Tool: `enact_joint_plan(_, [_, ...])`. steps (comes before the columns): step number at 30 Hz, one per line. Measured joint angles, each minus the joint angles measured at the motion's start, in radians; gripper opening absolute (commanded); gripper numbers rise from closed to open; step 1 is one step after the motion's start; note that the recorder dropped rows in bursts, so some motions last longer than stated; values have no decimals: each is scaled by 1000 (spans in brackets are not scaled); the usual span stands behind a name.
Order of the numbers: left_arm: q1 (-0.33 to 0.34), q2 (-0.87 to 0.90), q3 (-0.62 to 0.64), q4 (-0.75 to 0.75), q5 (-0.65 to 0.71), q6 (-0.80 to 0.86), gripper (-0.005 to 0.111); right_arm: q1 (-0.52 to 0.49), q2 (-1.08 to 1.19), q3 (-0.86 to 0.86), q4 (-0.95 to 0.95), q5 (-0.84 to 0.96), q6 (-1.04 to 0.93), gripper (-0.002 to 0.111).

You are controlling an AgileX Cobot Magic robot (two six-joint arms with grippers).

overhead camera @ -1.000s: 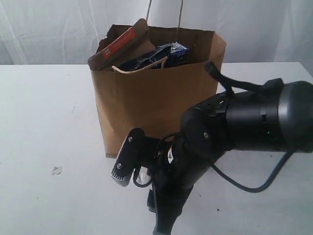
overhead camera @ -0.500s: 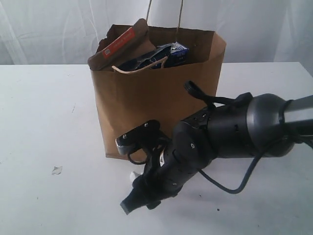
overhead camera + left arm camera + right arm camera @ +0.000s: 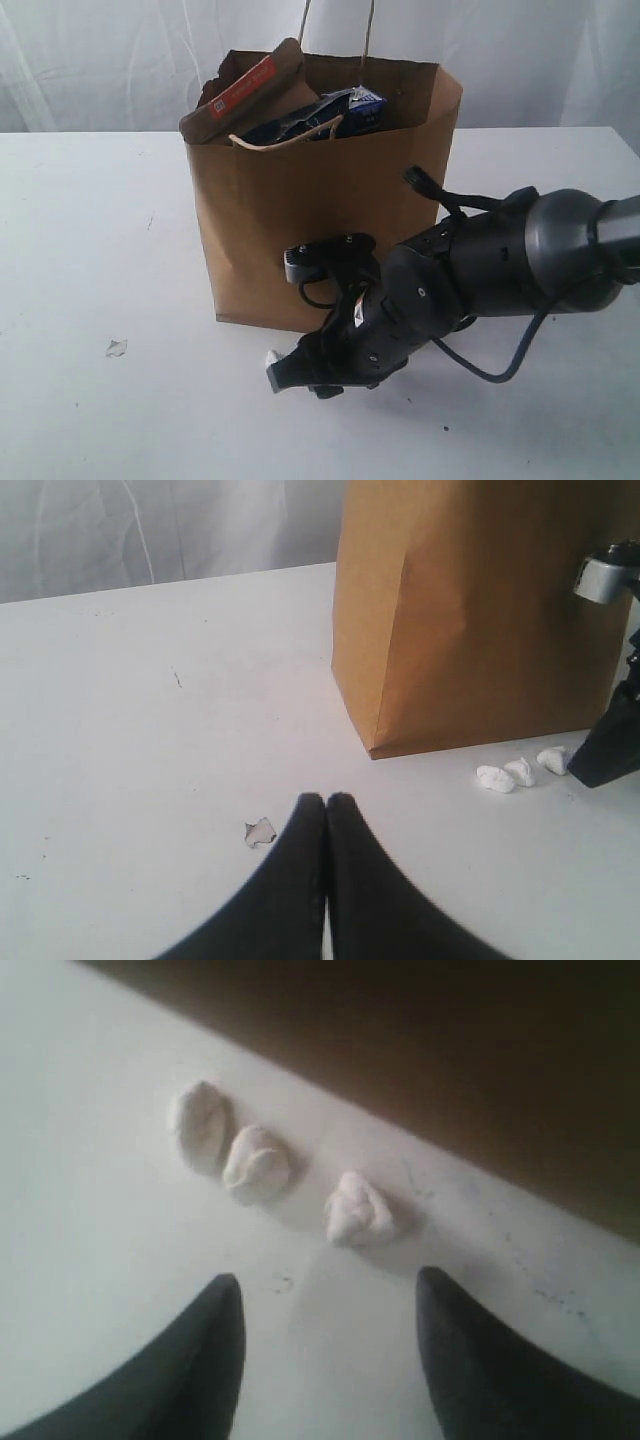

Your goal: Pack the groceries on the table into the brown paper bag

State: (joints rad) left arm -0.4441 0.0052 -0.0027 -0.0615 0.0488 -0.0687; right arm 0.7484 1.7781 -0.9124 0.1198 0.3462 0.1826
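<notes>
The brown paper bag (image 3: 320, 220) stands upright on the table (image 3: 80, 250). Groceries poke out of its top: a brown-orange pouch (image 3: 245, 90) and a blue-white carton (image 3: 365, 105). Three small white pieces lie loose on the table in these views. My right gripper (image 3: 288, 370) hangs low in front of the bag's foot, open and empty, its fingers pointing at these pieces. In the right wrist view the right gripper (image 3: 330, 1285) is just short of them, with the bag (image 3: 450, 1060) dark behind. My left gripper (image 3: 327, 800) is shut and empty above the table, left of the bag (image 3: 470, 610).
A small torn scrap (image 3: 260, 831) lies beside the left fingertips; it also shows as a scrap (image 3: 116, 348) on the table in the exterior view. The white pieces sit along the bag's front edge. The bulky right arm (image 3: 500, 260) crosses in front of the bag's right side.
The right arm has swung from pointing down at the near table edge to lying low, its gripper moving back toward the bag's foot and the white pieces. Bag and left gripper unchanged.
</notes>
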Motion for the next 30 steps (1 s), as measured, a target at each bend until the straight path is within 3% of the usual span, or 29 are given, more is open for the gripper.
enact_joint_plan(17, [0,0,0,0,0,0,0,-33,59,2,-24,-74,0,49])
enact_joint_plan(25, [0,0,0,0,0,0,0,-33,67,2,-23,-114,0,40])
enact_joint_plan(30, [0,0,0,0,0,0,0,-33,69,2,-21,-120,0,25])
